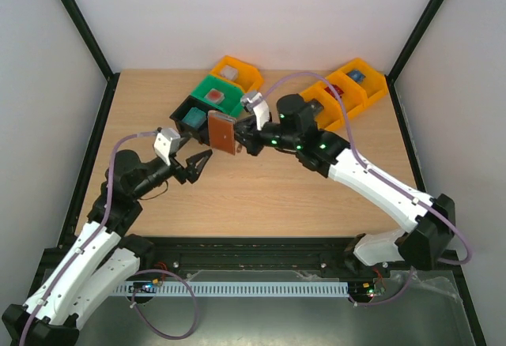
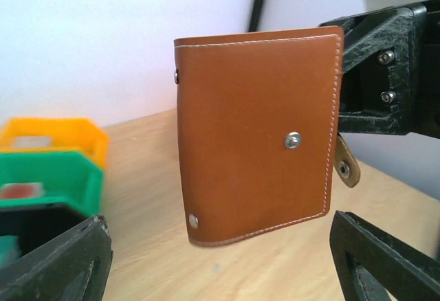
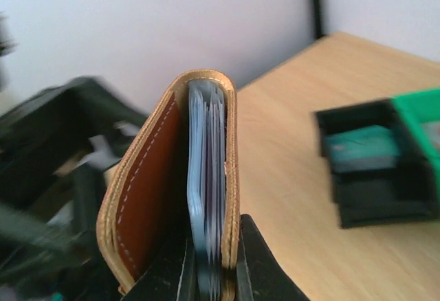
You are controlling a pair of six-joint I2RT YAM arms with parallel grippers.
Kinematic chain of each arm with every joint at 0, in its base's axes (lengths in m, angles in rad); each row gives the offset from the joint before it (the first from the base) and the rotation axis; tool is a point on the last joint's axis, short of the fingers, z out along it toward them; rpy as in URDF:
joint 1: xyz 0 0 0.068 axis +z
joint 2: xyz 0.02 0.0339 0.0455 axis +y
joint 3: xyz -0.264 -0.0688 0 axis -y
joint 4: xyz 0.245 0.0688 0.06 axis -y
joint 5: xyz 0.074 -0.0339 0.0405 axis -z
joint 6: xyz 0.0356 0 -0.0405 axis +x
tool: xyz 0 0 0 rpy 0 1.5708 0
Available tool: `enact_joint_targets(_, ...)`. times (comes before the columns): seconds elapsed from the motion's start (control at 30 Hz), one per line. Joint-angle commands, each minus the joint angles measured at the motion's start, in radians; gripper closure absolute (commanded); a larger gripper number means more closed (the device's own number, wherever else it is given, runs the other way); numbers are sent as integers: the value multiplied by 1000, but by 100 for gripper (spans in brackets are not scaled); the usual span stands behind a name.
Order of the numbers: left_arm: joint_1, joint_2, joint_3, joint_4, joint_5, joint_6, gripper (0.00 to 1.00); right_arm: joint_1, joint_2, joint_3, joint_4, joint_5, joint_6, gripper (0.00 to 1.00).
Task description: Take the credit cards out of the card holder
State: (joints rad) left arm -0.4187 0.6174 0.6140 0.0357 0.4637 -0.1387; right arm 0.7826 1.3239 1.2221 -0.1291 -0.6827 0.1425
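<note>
- Above the middle of the table (image 1: 261, 196), just in front of the black bin (image 1: 192, 117), the card holder (image 1: 222, 132) hung clear of the wood, pinched at one edge by the right gripper (image 1: 239, 138) — jaws closed on the leather.
- Holder stood upright, long axis near vertical, folded shut; the snap tab (image 2: 346, 163) dangled unfastened at the held side.
- Left gripper (image 1: 199, 164) sat just left of it, apart from it, jaws spread wide and holding nothing; the brown cover faced it flat-on.
- Left arm was the nearer free one — judged the one to reach in for the free edge.
- Pale blue-grey layers showed between the covers; no credit cards could be told apart from the lining.
</note>
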Motion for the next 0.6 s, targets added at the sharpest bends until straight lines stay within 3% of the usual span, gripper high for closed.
enact_joint_targets(0.0, 8, -11, -20, 29, -201, 45, 12, 110, 78, 112, -74, 605, 131, 98)
enact_joint_targets(0.1, 6, -8, -23, 35, -183, 40, 6, 216, 142, 178, -125, 884, 148, 98)
enact_joint_targets(0.2, 5, -2, -24, 45, -191, 38, 1, 291, 194, 229, -141, 977, 146, 98)
enact_joint_targets(0.57, 4, 19, -35, 33, -352, 65, 1, 359, 246, 292, -135, 878, 106, 98)
